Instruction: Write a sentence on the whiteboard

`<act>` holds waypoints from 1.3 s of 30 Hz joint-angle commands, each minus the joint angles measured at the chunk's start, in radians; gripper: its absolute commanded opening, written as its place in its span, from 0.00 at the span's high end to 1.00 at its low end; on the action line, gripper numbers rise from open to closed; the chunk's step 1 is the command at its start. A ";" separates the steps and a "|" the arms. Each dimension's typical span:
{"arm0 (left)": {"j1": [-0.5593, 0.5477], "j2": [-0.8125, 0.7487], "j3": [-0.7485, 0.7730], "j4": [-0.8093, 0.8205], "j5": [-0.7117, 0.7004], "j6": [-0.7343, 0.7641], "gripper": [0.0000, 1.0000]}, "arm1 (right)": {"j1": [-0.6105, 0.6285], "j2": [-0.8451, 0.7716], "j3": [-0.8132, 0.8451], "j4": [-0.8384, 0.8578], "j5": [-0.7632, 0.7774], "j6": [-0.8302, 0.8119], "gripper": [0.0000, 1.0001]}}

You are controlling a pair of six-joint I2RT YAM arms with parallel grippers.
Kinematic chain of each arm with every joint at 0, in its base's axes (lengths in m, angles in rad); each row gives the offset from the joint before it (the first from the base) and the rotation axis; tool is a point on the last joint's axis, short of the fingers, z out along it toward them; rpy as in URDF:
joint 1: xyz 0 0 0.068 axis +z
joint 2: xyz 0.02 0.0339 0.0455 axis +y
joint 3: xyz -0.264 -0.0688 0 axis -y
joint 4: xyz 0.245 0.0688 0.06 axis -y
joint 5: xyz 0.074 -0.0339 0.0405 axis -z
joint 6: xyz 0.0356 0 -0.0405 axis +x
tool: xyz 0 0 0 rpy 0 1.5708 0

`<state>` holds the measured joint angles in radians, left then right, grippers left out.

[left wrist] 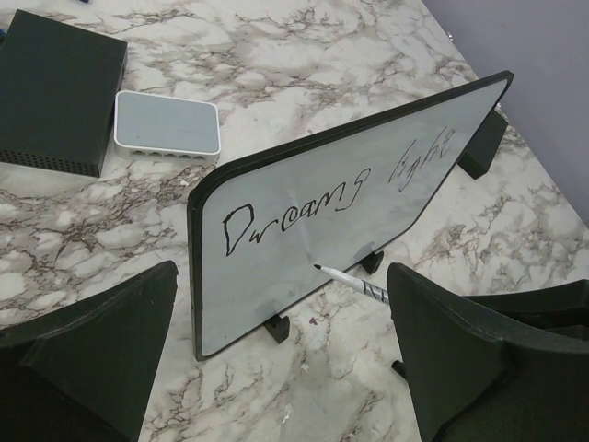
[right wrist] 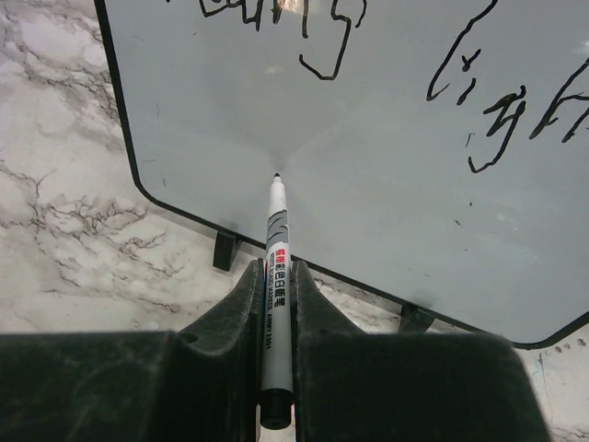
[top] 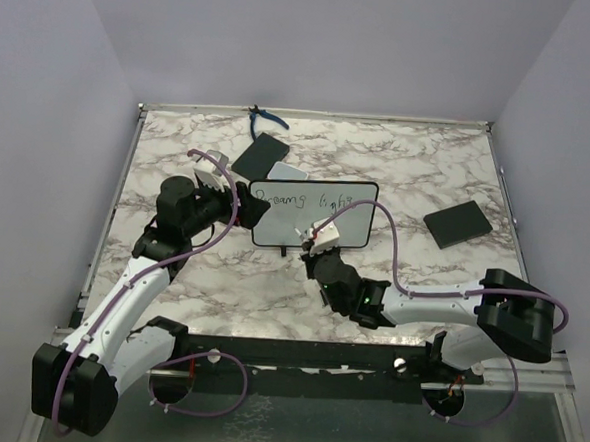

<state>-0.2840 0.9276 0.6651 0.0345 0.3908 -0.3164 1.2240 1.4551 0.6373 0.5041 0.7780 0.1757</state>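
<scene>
The whiteboard [top: 311,220] stands upright on its two black feet mid-table. Its top line reads roughly "Dreams light" [top: 301,196]; the space below is blank. My right gripper [top: 314,242] is shut on a white marker [right wrist: 275,230], whose tip meets the board's lower part under "Dreams". The marker also shows in the left wrist view [left wrist: 354,282], against the board [left wrist: 276,230]. My left gripper [top: 238,200] is open and empty at the board's left end; in its own view [left wrist: 281,272] the fingers stand wide apart, not touching the board.
A black flat rectangle [top: 261,156] and a grey-white pad [top: 286,172] lie just behind the board's left end. Another black rectangle [top: 458,224] lies to the right. A blue-handled tool [top: 259,122] lies at the back edge. Walls enclose the table.
</scene>
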 commanded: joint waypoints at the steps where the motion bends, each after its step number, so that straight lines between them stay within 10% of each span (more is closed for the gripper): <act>1: -0.006 -0.022 0.009 -0.005 -0.011 0.013 0.04 | -0.001 -0.002 -0.007 0.009 0.022 0.005 0.99; 39: -0.006 -0.021 0.008 -0.004 -0.009 0.013 0.04 | -0.026 0.026 0.010 0.106 0.014 -0.099 0.99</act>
<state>-0.2840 0.9218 0.6651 0.0345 0.3908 -0.3138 1.2026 1.4620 0.6369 0.6327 0.7662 0.0429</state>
